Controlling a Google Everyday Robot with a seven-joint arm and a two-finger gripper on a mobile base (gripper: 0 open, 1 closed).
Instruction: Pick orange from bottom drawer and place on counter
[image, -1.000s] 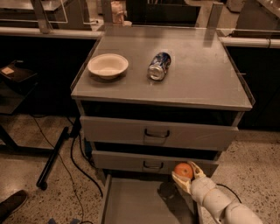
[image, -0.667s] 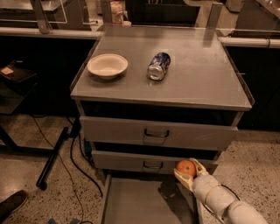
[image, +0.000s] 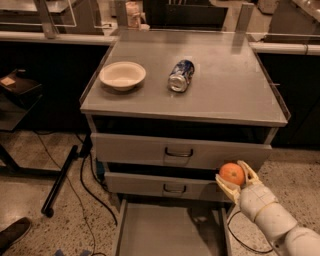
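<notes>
My gripper (image: 234, 176) is shut on the orange (image: 232, 173), a small round fruit held between its two pale fingers. It hangs in the air at the right, level with the middle drawer front, above the right side of the open bottom drawer (image: 170, 231). The bottom drawer is pulled out, a shallow grey tray with a bare floor. The counter (image: 225, 85) is the flat grey top of the cabinet, up and to the left of the gripper. My white arm runs off the lower right corner.
A white bowl (image: 122, 75) and a blue-silver can (image: 181, 75) lie on the counter's left and middle. Two shut upper drawers (image: 179, 151) have dark loop handles. Black cables and a black pole (image: 60, 180) lie on the floor at left.
My gripper has risen with the orange in it, moving up and slightly right from above the bottom drawer to the level of the middle drawer front.
</notes>
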